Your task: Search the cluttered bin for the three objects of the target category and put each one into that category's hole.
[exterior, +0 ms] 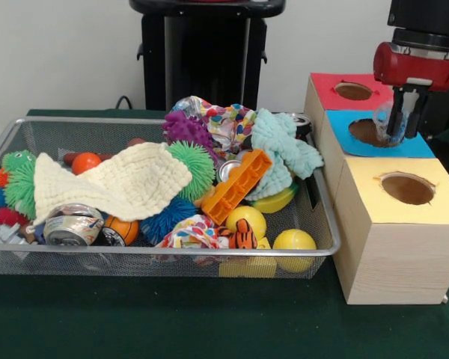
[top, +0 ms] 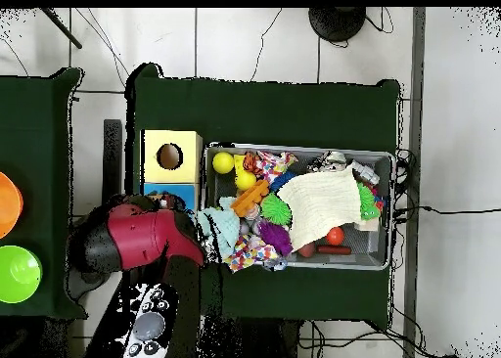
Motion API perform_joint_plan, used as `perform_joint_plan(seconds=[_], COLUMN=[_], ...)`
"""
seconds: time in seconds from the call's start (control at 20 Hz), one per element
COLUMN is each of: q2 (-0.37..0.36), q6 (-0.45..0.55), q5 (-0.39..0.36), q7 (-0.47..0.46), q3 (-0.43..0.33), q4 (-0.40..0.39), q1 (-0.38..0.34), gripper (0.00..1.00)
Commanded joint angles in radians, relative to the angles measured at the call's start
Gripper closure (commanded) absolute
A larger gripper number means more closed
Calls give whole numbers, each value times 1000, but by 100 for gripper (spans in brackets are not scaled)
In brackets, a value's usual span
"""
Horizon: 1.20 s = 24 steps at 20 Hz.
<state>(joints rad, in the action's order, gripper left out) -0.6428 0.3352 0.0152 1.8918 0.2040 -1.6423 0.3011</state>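
The hand (exterior: 401, 120) pinches a clear bottle (exterior: 390, 116) directly above the hole (exterior: 370, 132) in the blue-topped box (exterior: 419, 146), the bottle's base at the hole's rim. The red-topped box (exterior: 325, 84) sits behind and the yellow-topped box (exterior: 382, 224) in front. The bin (exterior: 172, 253) lies beside them on the bench (exterior: 209, 321), crowded with toys.

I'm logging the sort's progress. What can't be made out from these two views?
- Overhead view: part of the blue-topped box and the whole red-topped box are covered by the arm.
- Front view: the end effector holds a clear bottle over the hole; whether the bottle has entered it is unclear.
- Both views: any bottles left in the bin are hidden under the cream cloth and toys.
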Motion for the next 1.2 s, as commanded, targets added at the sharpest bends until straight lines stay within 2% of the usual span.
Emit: perform_joint_plan(seconds=[0.05, 0.15, 0.2, 0.25, 0.8, 0.95, 1.2], q2=[34, 31, 29, 33, -16, -107, -248], q6=[19, 18, 18, 52, 89, 153, 274], q5=[43, 40, 39, 39, 45, 30, 1], q7=[197, 184, 177, 174, 162, 101, -46], q3=[-24, -33, -38, -31, -32, -40, -70], q4=[-2, -4, -5, 9, -22, -64, -118], q1=[-15, -23, -27, -22, -32, -68, -167], gripper=[100, 100, 0, 0, 0, 0, 0])
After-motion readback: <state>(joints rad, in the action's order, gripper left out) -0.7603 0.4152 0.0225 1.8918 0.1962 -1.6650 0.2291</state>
